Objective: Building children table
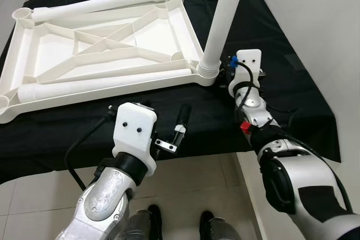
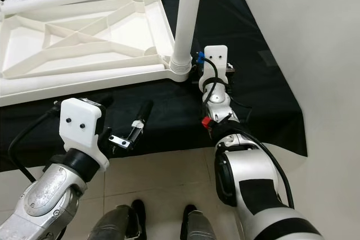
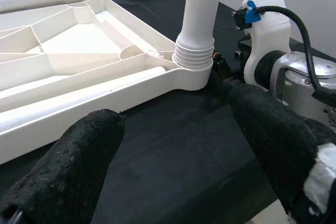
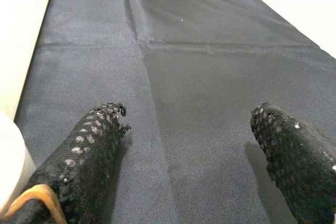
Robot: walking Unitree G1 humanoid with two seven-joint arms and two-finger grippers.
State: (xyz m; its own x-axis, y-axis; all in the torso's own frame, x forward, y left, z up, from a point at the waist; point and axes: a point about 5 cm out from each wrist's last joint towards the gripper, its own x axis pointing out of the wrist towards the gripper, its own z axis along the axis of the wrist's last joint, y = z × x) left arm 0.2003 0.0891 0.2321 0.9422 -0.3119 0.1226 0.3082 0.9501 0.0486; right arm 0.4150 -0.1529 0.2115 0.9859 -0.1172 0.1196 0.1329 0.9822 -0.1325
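We judge the upside-down white tabletop (image 1: pixel 107 43), lying on the black-covered surface (image 1: pixel 281 77), could shift if our right pincer (image 4: pixel 194 145) bumps the upright leg (image 1: pixel 225 21) seated in its near corner socket and tilts it. Both pincers are spread wide and hold nothing; our left pincer (image 3: pixel 173 166) hovers apart, facing that leg.

Upright leg (image 1: pixel 225 21): upper end cut off by the top edge in both eye views and the left wrist view. Tabletop frame (image 1: pixel 101 49): left corner runs out of frame. Right gripper (image 4: pixel 189 145): fingertips hidden behind its own white wrist housing in the eye views. Desk (image 1: pixel 281 54): far end cropped. Two dark shapes (image 1: pixel 180 220) on the floor are partly cropped, unidentifiable.
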